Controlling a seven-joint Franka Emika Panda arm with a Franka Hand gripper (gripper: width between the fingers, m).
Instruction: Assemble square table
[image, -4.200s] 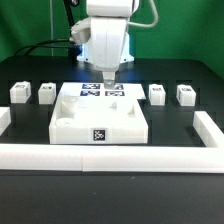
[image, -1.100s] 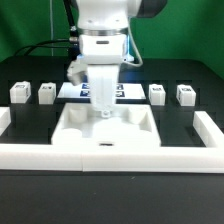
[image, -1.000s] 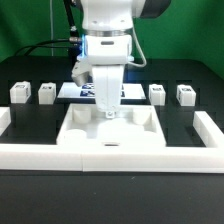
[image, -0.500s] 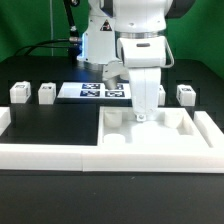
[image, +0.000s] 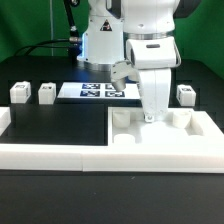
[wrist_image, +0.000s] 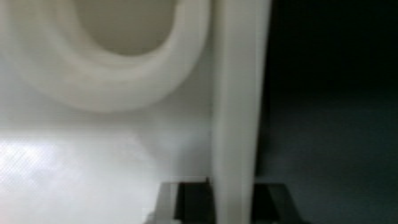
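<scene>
We find the gripper (image: 150, 118) clamped on the back rim of the tabletop (image: 165, 136), which sits in the border rail (image: 50, 157) corner at the exterior view's right, with the visible legs (image: 46, 93) loose and none fitted yet.

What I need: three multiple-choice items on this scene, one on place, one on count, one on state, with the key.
1. Where is the white plastic square tabletop? A) exterior view's left B) middle C) exterior view's right
2. How many small white legs stand at the exterior view's left of the thin white marker board? A) one B) two C) four
3. The end effector is: A) open B) shut on a leg C) shut on the tabletop's rim
Key: 1C, it fills that side; 2B, two stand there; 3C, its jaws clamp the rim.
</scene>
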